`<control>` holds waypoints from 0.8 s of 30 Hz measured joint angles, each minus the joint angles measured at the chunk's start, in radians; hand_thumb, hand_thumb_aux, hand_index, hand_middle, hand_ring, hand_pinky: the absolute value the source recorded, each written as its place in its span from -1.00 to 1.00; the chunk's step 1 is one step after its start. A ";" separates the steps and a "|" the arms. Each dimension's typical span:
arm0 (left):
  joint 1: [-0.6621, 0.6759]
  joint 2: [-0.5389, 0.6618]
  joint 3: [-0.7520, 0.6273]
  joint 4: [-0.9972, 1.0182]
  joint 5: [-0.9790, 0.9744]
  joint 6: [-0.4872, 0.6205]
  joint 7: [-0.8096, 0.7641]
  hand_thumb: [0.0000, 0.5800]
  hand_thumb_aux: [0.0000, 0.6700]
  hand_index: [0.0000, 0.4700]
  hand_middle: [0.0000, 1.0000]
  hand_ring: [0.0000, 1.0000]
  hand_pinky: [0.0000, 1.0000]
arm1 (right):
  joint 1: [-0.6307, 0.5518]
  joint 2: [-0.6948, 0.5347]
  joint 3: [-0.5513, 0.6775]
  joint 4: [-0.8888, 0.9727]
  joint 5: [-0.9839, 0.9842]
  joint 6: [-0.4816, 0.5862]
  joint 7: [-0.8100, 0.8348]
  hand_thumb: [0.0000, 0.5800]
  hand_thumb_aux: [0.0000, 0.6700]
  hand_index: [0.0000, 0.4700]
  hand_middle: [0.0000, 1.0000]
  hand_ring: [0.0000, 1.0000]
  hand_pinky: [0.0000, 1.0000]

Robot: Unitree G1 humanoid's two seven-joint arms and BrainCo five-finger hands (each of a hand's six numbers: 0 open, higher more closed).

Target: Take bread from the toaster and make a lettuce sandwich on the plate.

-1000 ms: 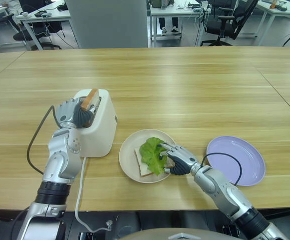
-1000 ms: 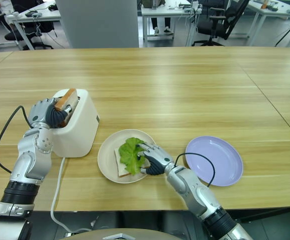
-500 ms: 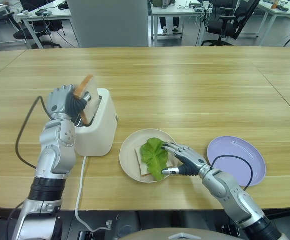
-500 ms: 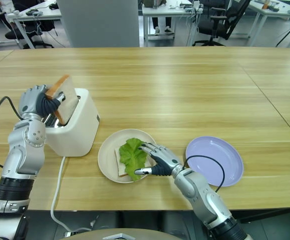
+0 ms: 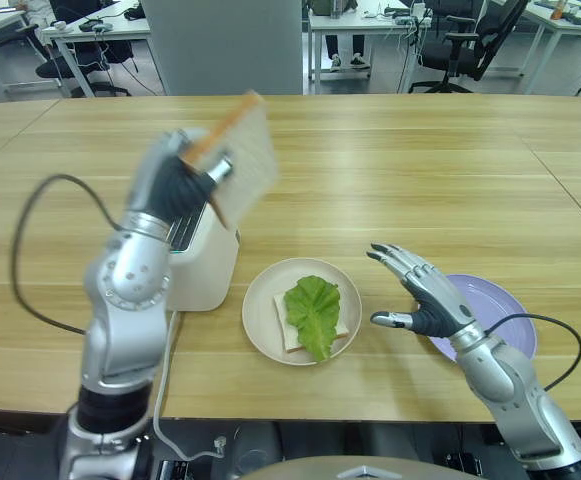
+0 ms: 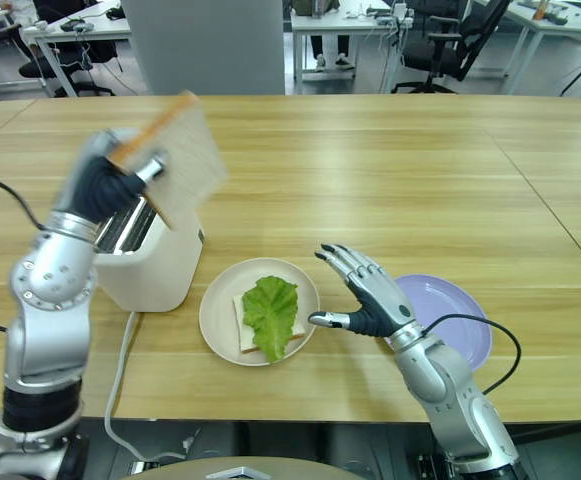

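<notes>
The left robot hand [image 5: 175, 185] is clamped on a pale, brown-crusted bread slice [image 5: 242, 160], tilted in the air above the toaster [image 5: 205, 265]. It looks light, stiff and crumbly, best pinched gently by its crust edge. The right robot hand [image 5: 422, 298] hovers spread and empty beside the plate [image 5: 258, 330], where lettuce [image 5: 313, 312] covers a lower slice [image 5: 282, 336].

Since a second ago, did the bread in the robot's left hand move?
Yes. The bread slice was down in the toaster slot; now the left hand holds it above the toaster, clear of the slot.
</notes>
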 measured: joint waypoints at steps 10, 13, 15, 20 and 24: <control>0.160 -0.053 -0.144 0.178 -0.302 -0.024 -0.216 1.00 1.00 0.96 1.00 1.00 1.00 | 0.041 -0.018 0.023 -0.021 -0.089 -0.158 -0.043 -1.00 -1.00 -1.00 -1.00 -1.00 -1.00; 0.160 -0.052 -0.170 0.264 -0.331 -0.053 -0.236 1.00 1.00 0.96 1.00 1.00 1.00 | 0.041 -0.015 0.055 -0.017 -0.109 -0.164 -0.016 -1.00 -1.00 -1.00 -1.00 -1.00 -1.00; 0.156 -0.053 -0.175 0.310 -0.351 -0.067 -0.249 1.00 1.00 0.96 1.00 1.00 1.00 | 0.041 -0.013 0.077 -0.011 -0.115 -0.167 0.002 -1.00 -1.00 -1.00 -1.00 -1.00 -1.00; 0.115 -0.061 -0.195 0.425 -0.377 -0.117 -0.263 1.00 1.00 0.96 1.00 1.00 1.00 | 0.040 -0.007 0.139 0.035 -0.134 -0.163 0.045 -1.00 -1.00 -1.00 -1.00 -1.00 -1.00; 0.074 -0.056 -0.209 0.554 -0.372 -0.175 -0.259 1.00 1.00 0.96 1.00 1.00 1.00 | 0.033 0.004 0.191 0.088 -0.158 -0.147 0.084 -1.00 -1.00 -1.00 -1.00 -1.00 -1.00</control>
